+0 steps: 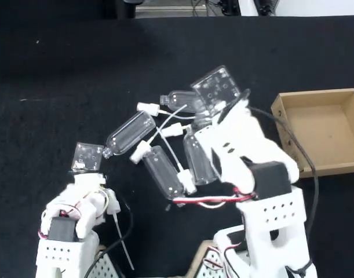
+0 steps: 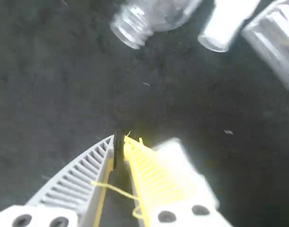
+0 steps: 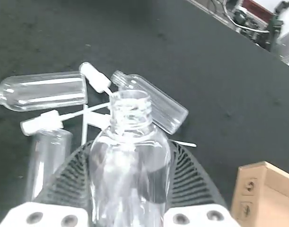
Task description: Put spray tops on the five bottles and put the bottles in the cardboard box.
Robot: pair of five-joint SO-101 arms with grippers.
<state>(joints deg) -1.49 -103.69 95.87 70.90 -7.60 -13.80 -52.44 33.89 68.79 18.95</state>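
Bottle [image 3: 130,123] with open neck, held tight in your right gripper [image 3: 130,146], near the cardboard box [image 3: 260,189]; your left gripper [image 2: 119,142] pinched closed, close to another bottle [image 2: 135,23] lying on the black table [image 1: 49,69]

No text, label or number is legible. The marks [image 3: 248,187] on the cardboard box [image 3: 273,201] are too small to read.

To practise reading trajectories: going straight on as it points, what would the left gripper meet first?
Probably the left gripper would meet the bare mat; the open neck of a lying bottle is farther ahead.
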